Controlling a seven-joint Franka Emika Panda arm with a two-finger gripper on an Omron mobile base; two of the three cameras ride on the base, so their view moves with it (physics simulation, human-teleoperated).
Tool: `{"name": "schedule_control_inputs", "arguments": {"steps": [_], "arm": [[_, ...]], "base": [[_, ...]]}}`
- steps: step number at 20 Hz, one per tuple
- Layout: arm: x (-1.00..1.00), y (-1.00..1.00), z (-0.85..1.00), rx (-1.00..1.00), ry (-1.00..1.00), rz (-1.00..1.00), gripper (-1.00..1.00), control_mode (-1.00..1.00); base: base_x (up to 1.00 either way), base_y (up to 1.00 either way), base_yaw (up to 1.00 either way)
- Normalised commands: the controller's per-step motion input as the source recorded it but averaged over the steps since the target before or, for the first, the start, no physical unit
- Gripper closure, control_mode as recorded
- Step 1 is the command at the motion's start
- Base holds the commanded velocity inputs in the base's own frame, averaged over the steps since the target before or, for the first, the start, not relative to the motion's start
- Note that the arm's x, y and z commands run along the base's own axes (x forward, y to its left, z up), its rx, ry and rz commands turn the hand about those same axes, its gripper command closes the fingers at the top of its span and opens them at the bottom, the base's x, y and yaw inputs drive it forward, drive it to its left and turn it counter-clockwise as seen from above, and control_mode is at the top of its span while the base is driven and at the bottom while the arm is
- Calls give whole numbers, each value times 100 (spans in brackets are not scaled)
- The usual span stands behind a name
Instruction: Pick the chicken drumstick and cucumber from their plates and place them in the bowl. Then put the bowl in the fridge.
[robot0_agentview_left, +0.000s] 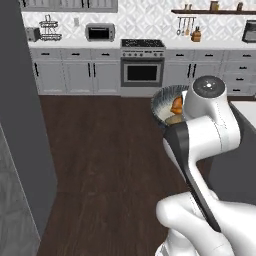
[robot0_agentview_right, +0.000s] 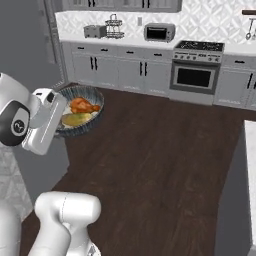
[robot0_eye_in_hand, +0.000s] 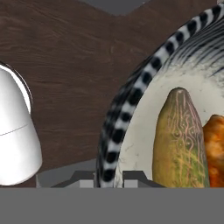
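Tool (robot0_eye_in_hand: 108, 177) pinches the bowl (robot0_eye_in_hand: 114, 131) rim, cucumber (robot0_eye_in_hand: 180, 140) and chicken drumstick (robot0_eye_in_hand: 215, 148) inside, no writing legible

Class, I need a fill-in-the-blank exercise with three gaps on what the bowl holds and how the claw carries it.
1. Inside the bowl the chicken drumstick lies beside the ____.
2. The claw is shut on the bowl's ____.
3. Under the carried bowl lies a dark ____ floor.

Missing words: cucumber; rim; wooden
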Motion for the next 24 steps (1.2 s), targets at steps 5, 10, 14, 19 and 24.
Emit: {"name": "schedule_control_inputs", "arguments": {"steps": [5, 10, 14, 19, 24], "arm": [[0, 0, 0, 0, 0, 0, 100, 100], [0, 0, 0, 0, 0, 0, 100, 100], [0, 0, 0, 0, 0, 0, 100, 100], [0, 0, 0, 0, 0, 0, 100, 100], [0, 0, 0, 0, 0, 0, 100, 100]], "base": [[100, -8, 1], [100, -17, 9], [100, -5, 26], [100, -22, 65], [100, -26, 62]]}}
